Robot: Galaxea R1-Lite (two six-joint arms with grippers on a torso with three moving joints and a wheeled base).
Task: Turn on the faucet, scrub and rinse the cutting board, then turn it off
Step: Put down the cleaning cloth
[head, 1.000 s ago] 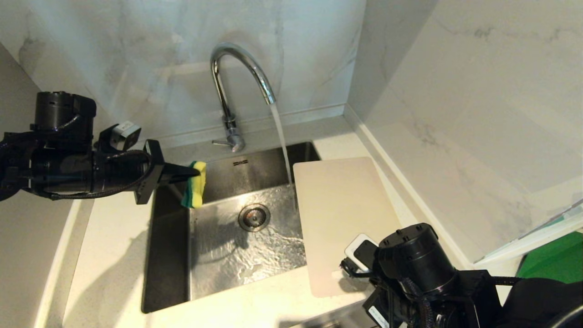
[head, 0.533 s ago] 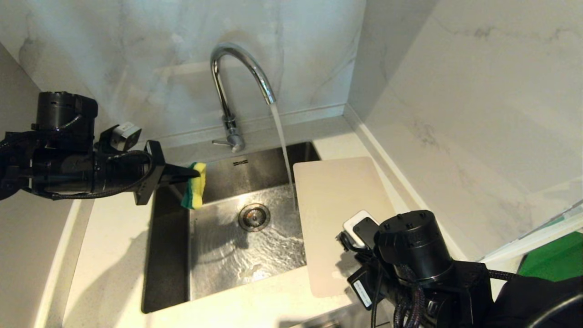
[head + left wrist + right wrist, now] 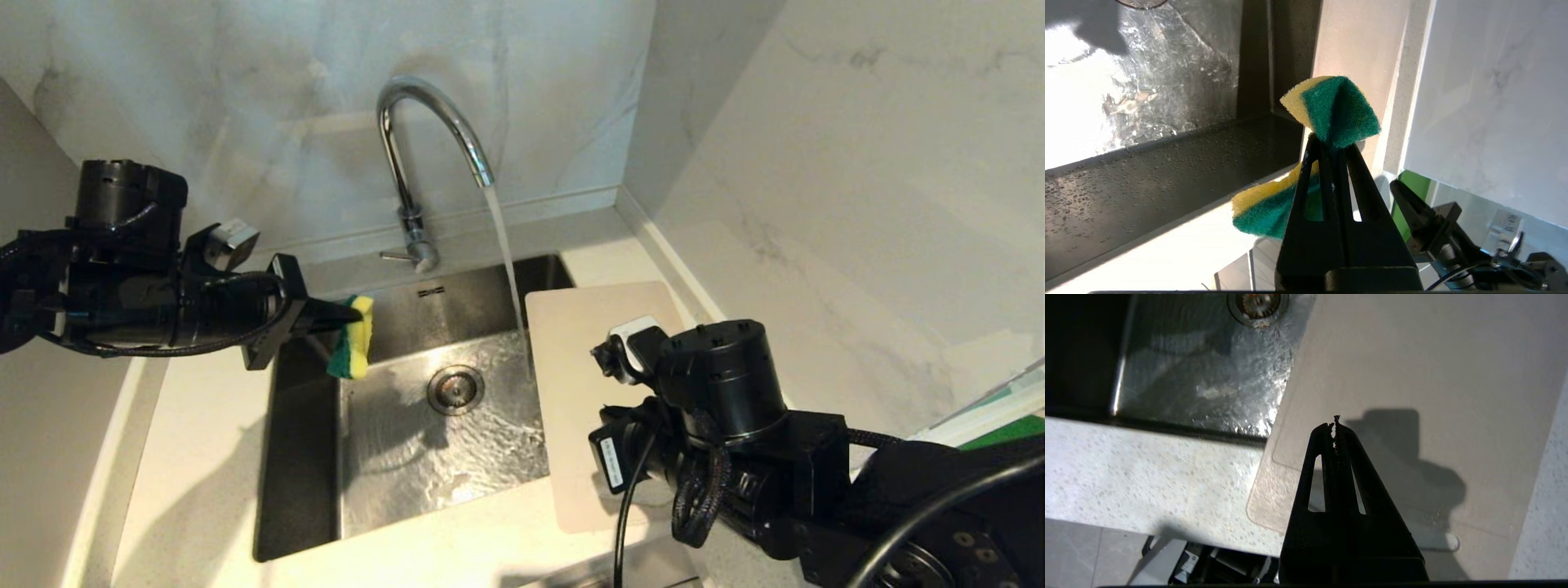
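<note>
My left gripper (image 3: 1331,141) pinches a yellow-and-green sponge (image 3: 1337,108), while my right gripper (image 3: 1334,426), fingers pressed together and empty, hovers above the cream-white plastic cutting board (image 3: 1412,367).

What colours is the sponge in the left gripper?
The sponge is yellow with a green scrub face; the left wrist view shows it best.

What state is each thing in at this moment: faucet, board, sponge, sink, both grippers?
faucet: on, water streaming into the sink.
sink: wet, water flowing across its floor.
cutting board: lying flat beside the sink, one long edge over the basin.
sponge: pinched and folded in the left gripper.
left gripper: shut on the sponge.
right gripper: shut, empty, above the board.
</note>
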